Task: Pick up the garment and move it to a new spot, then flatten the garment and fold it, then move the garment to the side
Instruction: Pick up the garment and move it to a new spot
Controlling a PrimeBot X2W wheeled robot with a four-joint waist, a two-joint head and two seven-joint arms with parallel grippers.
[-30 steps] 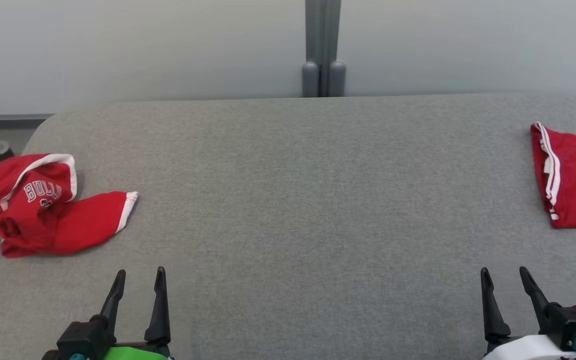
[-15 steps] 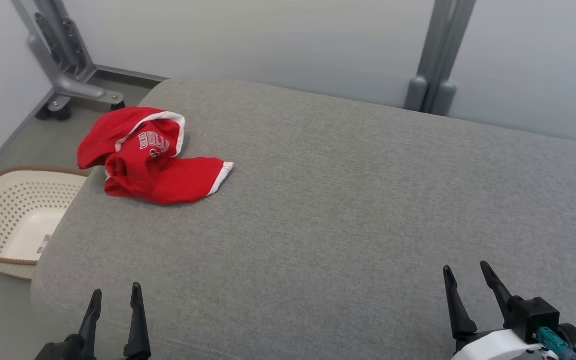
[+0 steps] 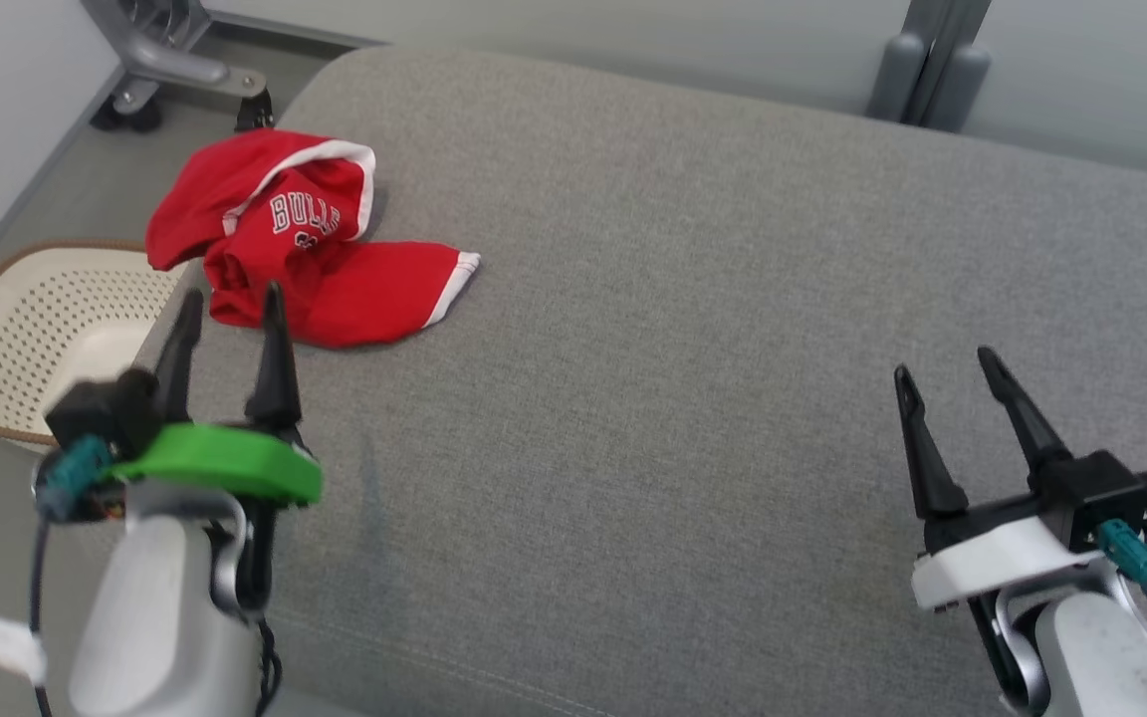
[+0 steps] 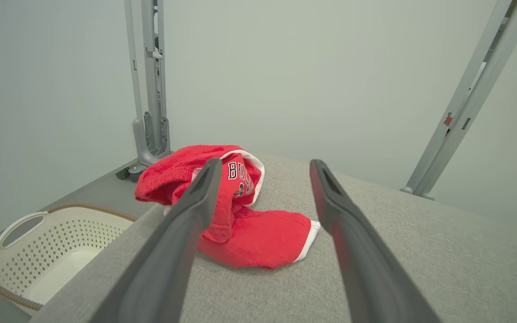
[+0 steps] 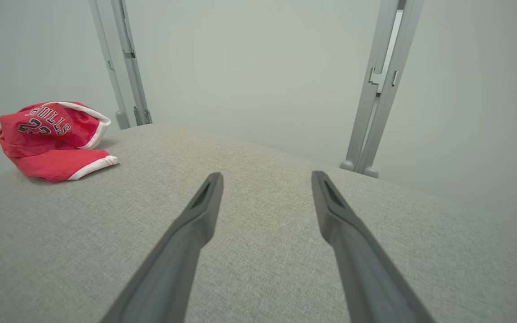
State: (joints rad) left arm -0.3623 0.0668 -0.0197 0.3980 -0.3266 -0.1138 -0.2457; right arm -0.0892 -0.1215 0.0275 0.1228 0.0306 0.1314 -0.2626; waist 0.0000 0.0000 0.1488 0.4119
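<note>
Currently seeing the red garment point(image 3: 305, 249) crumpled at the far left corner of the grey bench point(image 3: 683, 299), beside a white basket point(image 3: 56, 299) on the floor point(image 3: 106, 179). Holding left claw point(image 3: 233, 292) spread wide, empty, just short of it. Holding right claw point(image 3: 942, 360) spread too, empty, well apart.

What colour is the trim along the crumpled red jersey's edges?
White, edging the crumpled red jersey; it shows best in the head view.

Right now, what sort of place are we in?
Probably a lab bay set up for laundry folding: a grey cloth-covered table, a crumpled red jersey on it, a cream laundry basket on the floor beside it, and plain panels on metal stands.
</note>
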